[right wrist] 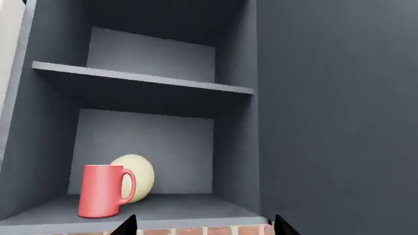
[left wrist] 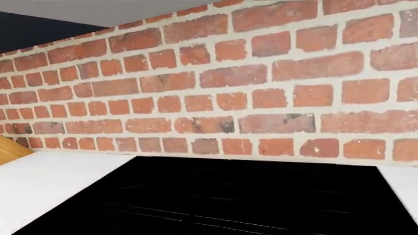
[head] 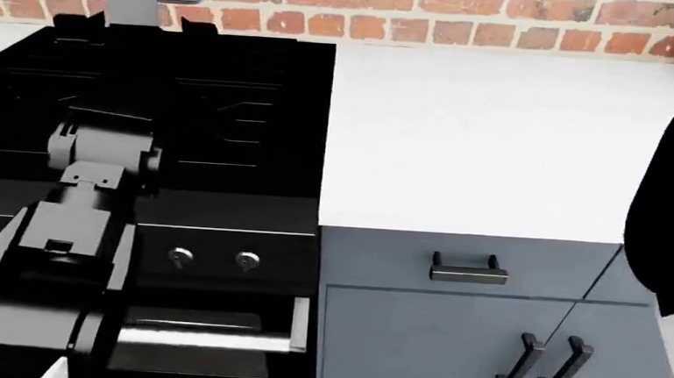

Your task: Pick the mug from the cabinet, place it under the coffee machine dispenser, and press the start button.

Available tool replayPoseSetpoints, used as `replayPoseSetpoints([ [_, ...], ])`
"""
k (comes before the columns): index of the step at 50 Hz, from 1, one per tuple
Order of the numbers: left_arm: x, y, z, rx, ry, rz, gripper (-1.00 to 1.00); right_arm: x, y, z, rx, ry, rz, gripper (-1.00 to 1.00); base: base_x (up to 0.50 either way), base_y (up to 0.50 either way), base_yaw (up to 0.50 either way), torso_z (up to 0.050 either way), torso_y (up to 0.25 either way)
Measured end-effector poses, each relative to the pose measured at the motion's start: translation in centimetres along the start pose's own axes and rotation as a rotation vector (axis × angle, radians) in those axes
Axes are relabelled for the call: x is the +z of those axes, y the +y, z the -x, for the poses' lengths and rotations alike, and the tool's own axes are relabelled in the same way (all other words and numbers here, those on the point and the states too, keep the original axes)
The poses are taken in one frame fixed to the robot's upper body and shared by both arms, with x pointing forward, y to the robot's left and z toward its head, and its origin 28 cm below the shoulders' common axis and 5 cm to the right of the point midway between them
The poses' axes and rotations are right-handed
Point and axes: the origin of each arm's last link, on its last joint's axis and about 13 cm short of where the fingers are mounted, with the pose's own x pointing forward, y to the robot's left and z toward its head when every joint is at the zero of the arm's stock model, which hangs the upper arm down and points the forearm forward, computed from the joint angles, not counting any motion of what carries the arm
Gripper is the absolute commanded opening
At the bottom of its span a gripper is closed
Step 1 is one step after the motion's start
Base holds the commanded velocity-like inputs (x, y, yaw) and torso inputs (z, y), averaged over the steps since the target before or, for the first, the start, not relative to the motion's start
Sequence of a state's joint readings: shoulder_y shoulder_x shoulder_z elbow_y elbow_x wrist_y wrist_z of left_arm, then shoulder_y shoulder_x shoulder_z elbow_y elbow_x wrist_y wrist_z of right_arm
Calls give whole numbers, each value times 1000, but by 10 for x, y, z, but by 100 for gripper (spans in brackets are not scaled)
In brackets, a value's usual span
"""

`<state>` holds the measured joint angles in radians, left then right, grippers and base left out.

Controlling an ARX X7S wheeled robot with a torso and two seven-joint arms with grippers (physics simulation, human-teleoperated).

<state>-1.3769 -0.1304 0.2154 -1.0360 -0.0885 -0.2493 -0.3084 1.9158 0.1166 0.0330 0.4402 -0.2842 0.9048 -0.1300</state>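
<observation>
Standing untouched on the open cabinet [right wrist: 248, 147] shelf, the coral mug [right wrist: 101, 191] awaits the right pincer [right wrist: 203, 226], jaws spread and empty; placing and pressing remain.

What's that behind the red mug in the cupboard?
Behind the mug sits a pale cream, rounded object, egg-like in shape. The mug covers its lower left part, so what it is can't be told.
</observation>
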Motion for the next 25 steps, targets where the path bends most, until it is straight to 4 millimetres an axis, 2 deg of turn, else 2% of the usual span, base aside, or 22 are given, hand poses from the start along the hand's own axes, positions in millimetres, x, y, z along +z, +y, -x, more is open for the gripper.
replayPoseSetpoints([
  [6, -1, 4, -5, 30, 43, -17, 100, 12, 4, -10, 68, 54, -80, 100, 0, 0, 0, 0, 0],
  [15, -2, 7, -7, 48, 78, -29, 100, 17, 10, -15, 145, 110, -118, 100, 0, 4, 0, 0, 0],
  [25, -3, 9, -7, 50, 97, -31, 100, 17, 11, -17, 161, 130, -93, 100, 142, 500, 0, 0, 0],
])
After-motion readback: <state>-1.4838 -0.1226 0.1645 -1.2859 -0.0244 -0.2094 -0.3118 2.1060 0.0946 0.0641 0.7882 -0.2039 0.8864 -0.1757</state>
